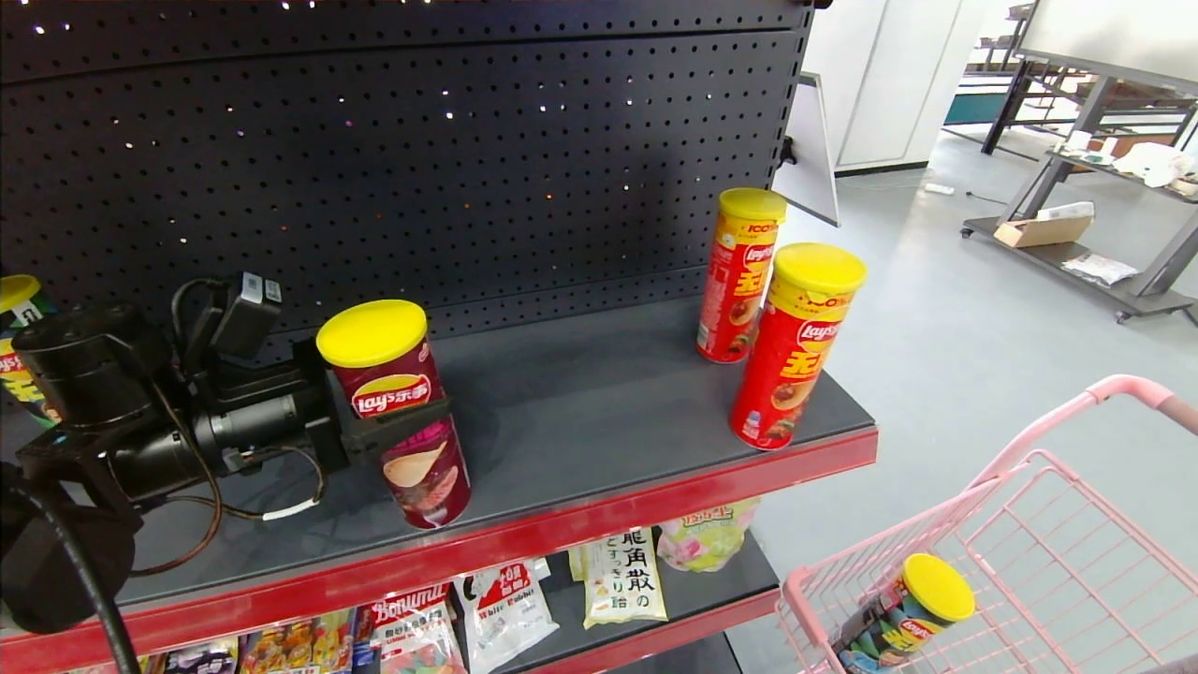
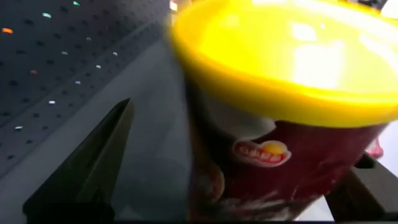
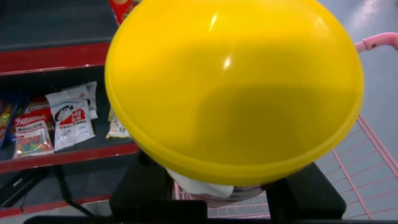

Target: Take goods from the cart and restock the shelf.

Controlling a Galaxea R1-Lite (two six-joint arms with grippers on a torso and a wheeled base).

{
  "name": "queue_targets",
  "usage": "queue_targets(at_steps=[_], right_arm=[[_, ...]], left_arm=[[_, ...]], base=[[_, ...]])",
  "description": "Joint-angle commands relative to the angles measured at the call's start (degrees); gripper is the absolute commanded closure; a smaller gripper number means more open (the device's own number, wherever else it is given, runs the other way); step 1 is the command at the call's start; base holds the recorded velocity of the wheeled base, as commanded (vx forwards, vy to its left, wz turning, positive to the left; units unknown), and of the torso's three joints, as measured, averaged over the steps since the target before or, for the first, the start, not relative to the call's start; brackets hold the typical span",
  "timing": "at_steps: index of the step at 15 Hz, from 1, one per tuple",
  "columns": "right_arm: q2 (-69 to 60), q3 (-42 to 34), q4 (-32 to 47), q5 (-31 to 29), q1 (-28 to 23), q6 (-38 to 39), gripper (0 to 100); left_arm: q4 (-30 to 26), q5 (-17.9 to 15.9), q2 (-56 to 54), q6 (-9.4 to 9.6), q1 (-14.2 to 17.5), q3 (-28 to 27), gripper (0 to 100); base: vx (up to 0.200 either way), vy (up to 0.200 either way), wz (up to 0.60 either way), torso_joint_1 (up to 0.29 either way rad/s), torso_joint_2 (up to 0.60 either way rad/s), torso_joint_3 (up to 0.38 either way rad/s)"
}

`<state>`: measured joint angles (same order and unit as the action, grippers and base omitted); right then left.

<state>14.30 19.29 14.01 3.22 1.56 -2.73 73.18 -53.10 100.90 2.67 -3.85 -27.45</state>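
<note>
Dark grey metal shelf board [image 1: 580, 402] with a red front lip [image 1: 562, 524] and a black pegboard back panel [image 1: 421, 140] behind it. Two tall yellow-lidded chip cans stand upright at the board's right end: rear red can [image 1: 739, 276] near the pegboard, front red can [image 1: 796, 346] just beside it, close to the lip. Left of middle, at the front edge, is a maroon chip can [image 1: 412, 440] with a yellow lid, upright; base contact with the board unclear. At the far left is a yellow-lidded can [image 1: 14, 346], mostly cut off. The lower shelf [image 1: 693, 590] holds white snack bags [image 1: 622, 576]. On the grey floor [image 1: 936, 328] to the right is a pink wire cart [image 1: 1058, 534] with a dark-labelled can [image 1: 903, 608] in it.
</note>
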Motion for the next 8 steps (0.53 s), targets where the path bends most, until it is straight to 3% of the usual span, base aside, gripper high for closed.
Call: queue_targets(at_steps=[1,3,8], right_arm=[[0.29,-0.04,-0.03,0.03,0.11,-0.08,100],[0.38,-0.04,-0.03,0.03,0.02,-0.08,100],[0.38,-0.04,0.06,0.03,0.02,-0.08,100]], left_arm=[[1.00,-0.42,-2.29,-1.70,2.01,0.91,0],[1.97,-0.77,-6.24,-4.69,2.27,3.72,0],[2.05,-3.06,-12.13,-4.87,3.24,11.19,0]], base=[[0.000,0.000,0.00,0.000,0.00,0.000],[0.000,0.000,0.00,0.000,0.00,0.000],[0.000,0.000,0.00,0.000,0.00,0.000]])
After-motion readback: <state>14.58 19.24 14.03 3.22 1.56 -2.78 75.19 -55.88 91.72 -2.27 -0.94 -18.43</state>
